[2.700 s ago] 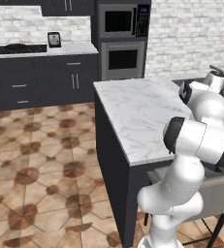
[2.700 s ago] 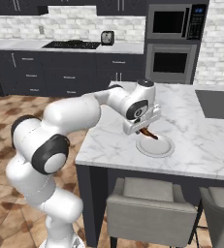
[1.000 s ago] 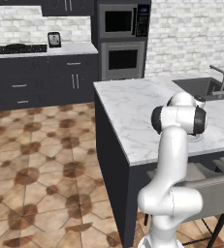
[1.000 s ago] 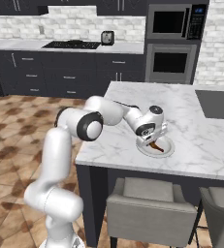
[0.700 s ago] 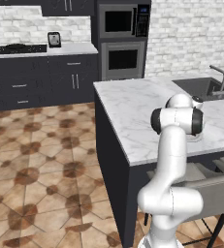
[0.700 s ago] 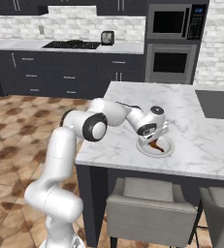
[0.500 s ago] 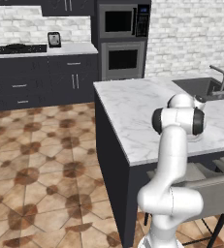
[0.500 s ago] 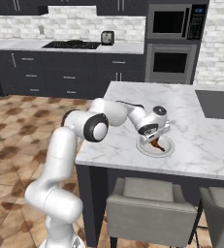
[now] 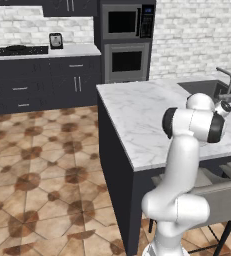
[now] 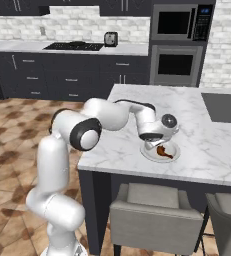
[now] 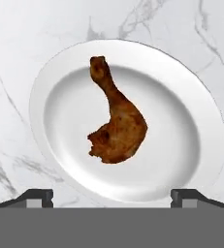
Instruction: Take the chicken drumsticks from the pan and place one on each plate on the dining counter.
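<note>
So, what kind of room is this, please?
A home kitchen, it seems: a built-in oven with a microwave above it, a black stove on the far worktop, and a marble dining counter with a sink.

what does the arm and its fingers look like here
The arm is made of glossy white rounded segments with dark grey to black bands at the joints and a dark round cap near the wrist. The gripper ends in two small dark, squarish fingers. No cables are visible.
</note>
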### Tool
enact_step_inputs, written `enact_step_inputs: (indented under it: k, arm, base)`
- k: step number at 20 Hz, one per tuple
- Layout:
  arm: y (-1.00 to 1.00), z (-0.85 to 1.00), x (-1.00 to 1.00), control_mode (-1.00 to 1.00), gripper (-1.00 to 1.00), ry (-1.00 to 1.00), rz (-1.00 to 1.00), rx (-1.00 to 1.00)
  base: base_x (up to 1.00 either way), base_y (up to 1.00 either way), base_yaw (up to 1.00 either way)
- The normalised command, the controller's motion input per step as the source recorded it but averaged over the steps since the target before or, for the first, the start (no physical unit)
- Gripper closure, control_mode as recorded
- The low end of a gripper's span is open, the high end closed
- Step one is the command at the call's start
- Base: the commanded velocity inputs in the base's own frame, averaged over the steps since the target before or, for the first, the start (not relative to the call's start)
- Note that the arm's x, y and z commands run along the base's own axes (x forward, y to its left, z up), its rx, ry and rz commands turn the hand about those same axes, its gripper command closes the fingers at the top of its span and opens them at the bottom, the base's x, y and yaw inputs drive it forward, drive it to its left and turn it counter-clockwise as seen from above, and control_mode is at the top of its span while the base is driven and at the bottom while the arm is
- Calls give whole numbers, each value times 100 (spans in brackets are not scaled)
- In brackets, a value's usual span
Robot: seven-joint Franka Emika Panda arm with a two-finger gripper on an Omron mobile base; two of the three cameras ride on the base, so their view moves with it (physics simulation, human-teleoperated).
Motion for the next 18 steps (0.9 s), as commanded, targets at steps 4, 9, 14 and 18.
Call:
enact_step_inputs:
  k: [4,9,14,18]
  arm:
    - [40,96,-100,-100,-100,-6,6,0]
    - [63,85,-100,-100,-100,-1,16,-6]
    - [98,69,-100,-100,-100,1,28,-31]
    - [100,26,-100,-100,-100,10,32,-50]
  base:
    - [0,0,0]
    - [0,0,0]
    - [0,0,0]
    - [0,0,0]
